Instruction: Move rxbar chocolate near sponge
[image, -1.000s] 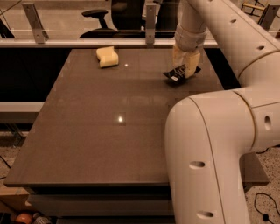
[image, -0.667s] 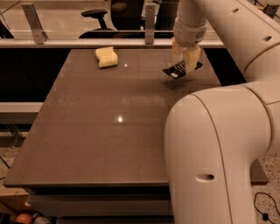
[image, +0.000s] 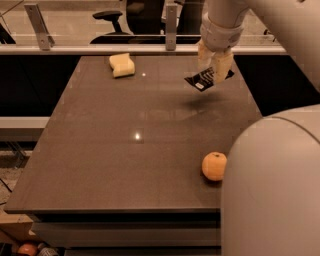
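Observation:
The rxbar chocolate (image: 206, 80) is a flat black wrapper with white lettering, held tilted in the air above the far right part of the table. My gripper (image: 214, 66) is shut on its upper edge, and the bar casts a shadow on the table below. The sponge (image: 122, 65) is a pale yellow block lying near the table's far edge, well to the left of the bar and gripper.
The dark grey table (image: 100, 165) fills the view. An orange fruit (image: 214, 166) sits near the front right, close to my white arm body (image: 272, 190). A rail with posts (image: 171, 22) and an office chair (image: 110, 17) stand behind the table.
My gripper has lifted the rxbar chocolate off the table and it now hangs in the air. The arm body has shifted, uncovering the orange fruit.

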